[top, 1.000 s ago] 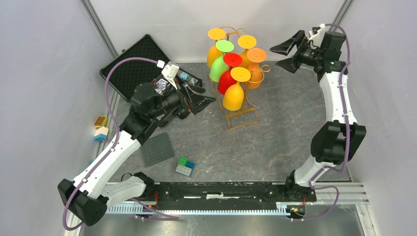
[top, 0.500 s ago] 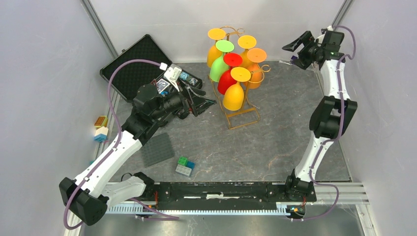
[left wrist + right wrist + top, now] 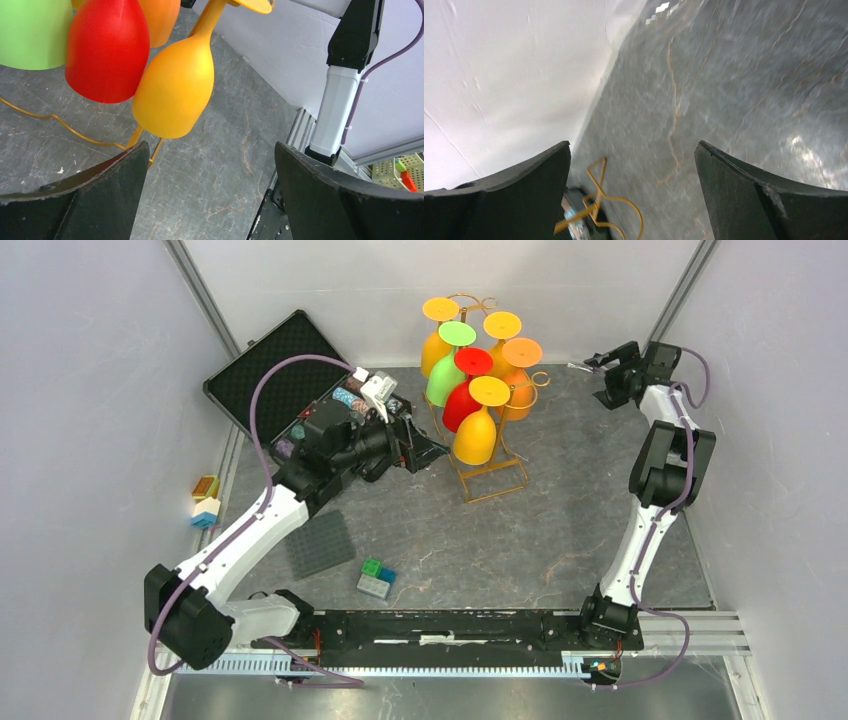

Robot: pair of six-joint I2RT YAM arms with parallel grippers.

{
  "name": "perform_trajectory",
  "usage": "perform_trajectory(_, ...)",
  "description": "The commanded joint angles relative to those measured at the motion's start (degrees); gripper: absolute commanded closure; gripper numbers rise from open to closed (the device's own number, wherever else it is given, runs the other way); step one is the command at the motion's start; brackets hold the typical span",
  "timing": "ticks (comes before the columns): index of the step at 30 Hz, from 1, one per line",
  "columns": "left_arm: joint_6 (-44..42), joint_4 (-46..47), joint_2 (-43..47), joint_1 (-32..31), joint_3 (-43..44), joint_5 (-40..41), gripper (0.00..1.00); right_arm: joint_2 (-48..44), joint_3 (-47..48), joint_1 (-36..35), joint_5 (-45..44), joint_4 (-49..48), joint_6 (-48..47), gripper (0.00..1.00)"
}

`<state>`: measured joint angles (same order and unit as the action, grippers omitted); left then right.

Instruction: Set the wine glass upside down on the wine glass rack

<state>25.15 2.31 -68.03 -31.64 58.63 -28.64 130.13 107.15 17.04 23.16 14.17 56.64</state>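
On the wine glass rack the yellow wine glass is hung upside down. Left gripper and right gripper are empty, fingers apart. Placing is judged done; withdrawal is called for.

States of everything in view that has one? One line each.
left gripper, open, empty
right gripper, open, empty
wine glass rack, upright on the table, loaded
yellow wine glass, hung upside down on the rack
red wine glass, hung upside down
green wine glass, hung upside down
black case, open
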Motion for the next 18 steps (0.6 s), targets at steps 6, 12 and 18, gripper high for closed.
perform_trajectory(6,-2.94,2.59,-4.58,-0.27,5.25,-0.96,0.02,5.36,-8.37,2.03,-9.12,-27.28,22.08,0.07)
perform_trajectory(12,-2.92,3.21,-6.83,-0.29,6.48,-1.58,0.02,11.73,-6.08,2.13,-11.22,-32.18,29.10,0.12)
perform_trajectory(18,-2.83,3.49,-8.48,-0.27,7.68,-1.95,0.02,16.53,-2.58,2.47,-15.32,-34.00,32.47,0.18)
